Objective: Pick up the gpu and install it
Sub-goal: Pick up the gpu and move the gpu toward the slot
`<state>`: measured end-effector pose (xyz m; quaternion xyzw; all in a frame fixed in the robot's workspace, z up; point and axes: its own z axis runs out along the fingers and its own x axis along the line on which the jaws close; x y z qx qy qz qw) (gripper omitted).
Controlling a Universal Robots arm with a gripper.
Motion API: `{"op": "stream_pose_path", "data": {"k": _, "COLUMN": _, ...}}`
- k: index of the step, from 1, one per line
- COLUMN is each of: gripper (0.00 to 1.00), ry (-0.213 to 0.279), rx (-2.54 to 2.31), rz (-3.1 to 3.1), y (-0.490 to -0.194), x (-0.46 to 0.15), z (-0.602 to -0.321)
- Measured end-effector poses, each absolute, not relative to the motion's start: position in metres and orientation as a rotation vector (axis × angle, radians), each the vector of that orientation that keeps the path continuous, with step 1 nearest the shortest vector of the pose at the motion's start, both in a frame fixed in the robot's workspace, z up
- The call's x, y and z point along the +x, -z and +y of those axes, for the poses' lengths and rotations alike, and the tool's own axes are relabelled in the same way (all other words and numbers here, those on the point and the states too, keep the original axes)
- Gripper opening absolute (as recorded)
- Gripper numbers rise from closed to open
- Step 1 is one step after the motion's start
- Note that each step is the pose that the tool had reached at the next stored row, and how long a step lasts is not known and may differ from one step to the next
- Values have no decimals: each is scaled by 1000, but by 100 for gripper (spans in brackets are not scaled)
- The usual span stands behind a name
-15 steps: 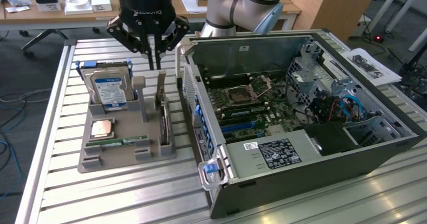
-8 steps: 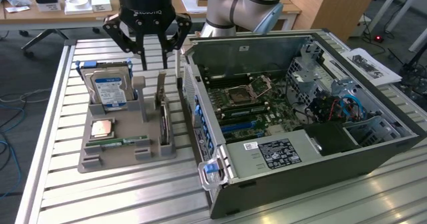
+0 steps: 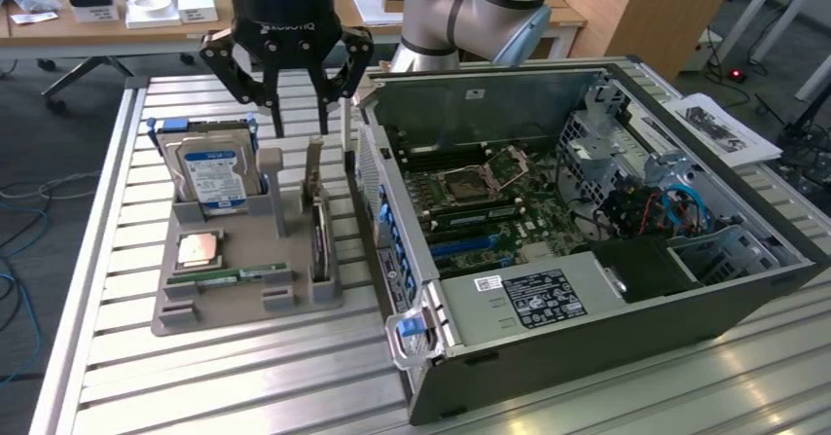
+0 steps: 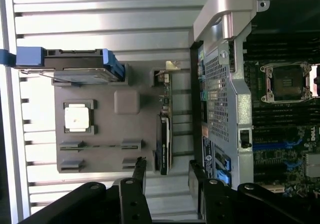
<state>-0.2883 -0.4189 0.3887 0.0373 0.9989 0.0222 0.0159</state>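
Observation:
The gpu (image 3: 315,219) stands on its edge in a slot of the grey holder tray (image 3: 234,304), a thin dark card with a silver bracket end. My gripper (image 3: 299,124) hangs open above the middle of the card, not touching it. From the wrist, the gpu (image 4: 164,136) appears edge-on on the tray (image 4: 112,134), and the open gripper (image 4: 167,173) has one dark finger on each side of the card's line, with nothing between them. The open computer case (image 3: 585,221) lies beside the tray, its motherboard (image 3: 474,201) exposed.
On the tray are a silver hard drive (image 3: 214,172) with a blue label, a processor chip (image 3: 198,248) and a green memory stick (image 3: 234,274). The case's rear wall (image 4: 225,84) stands close beside the gpu. Everything rests on a slatted metal table (image 3: 195,386).

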Motion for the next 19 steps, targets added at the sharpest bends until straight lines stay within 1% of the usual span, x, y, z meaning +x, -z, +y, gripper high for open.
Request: {"op": "stream_pose_path", "data": {"k": 19, "gripper": 47, "ry": -69, "rx": 116, "rz": 3107, "y": -354, "x": -288, "z": -419}}
